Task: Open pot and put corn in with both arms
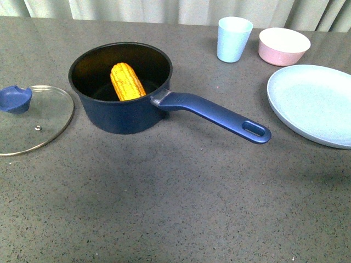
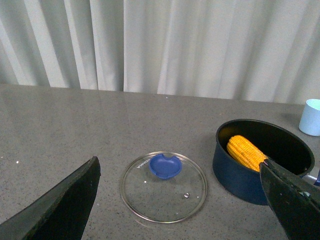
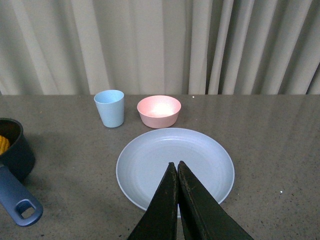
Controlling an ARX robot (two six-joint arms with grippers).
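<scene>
Already, by the look of it, both steps are done; notes run near to far.

Left pincer [image 2: 185, 200]: wide open, empty, raised above the tabletop [image 1: 175, 208] over the near left side; lid and pot lie just beyond it.
Right pincer [image 3: 177, 172]: fingers pressed together, gripping nothing, hanging over the near edge of the plate [image 3: 175, 165].
Arms: neither shows in the front view.
Lid [image 1: 33, 118]: glass, blue knob, flat on the tabletop just left of the pot, a narrow gap between them.
Pot [image 1: 120, 87]: uncovered, left of centre; long handle [image 1: 216, 116] points right and toward the robot.
Corn [image 1: 128, 81]: inside the pot, leaning on the inner wall, long axis running roughly near to far.
Key relation: pot sits nearer the left pincer; the right one is well apart, past the handle's end.
Farther right: pale blue cup [image 1: 234, 38] and pink bowl [image 1: 283, 46] behind the plate.
In the way: nothing over the pot's mouth.
Judgement: only retreat seems left.
</scene>
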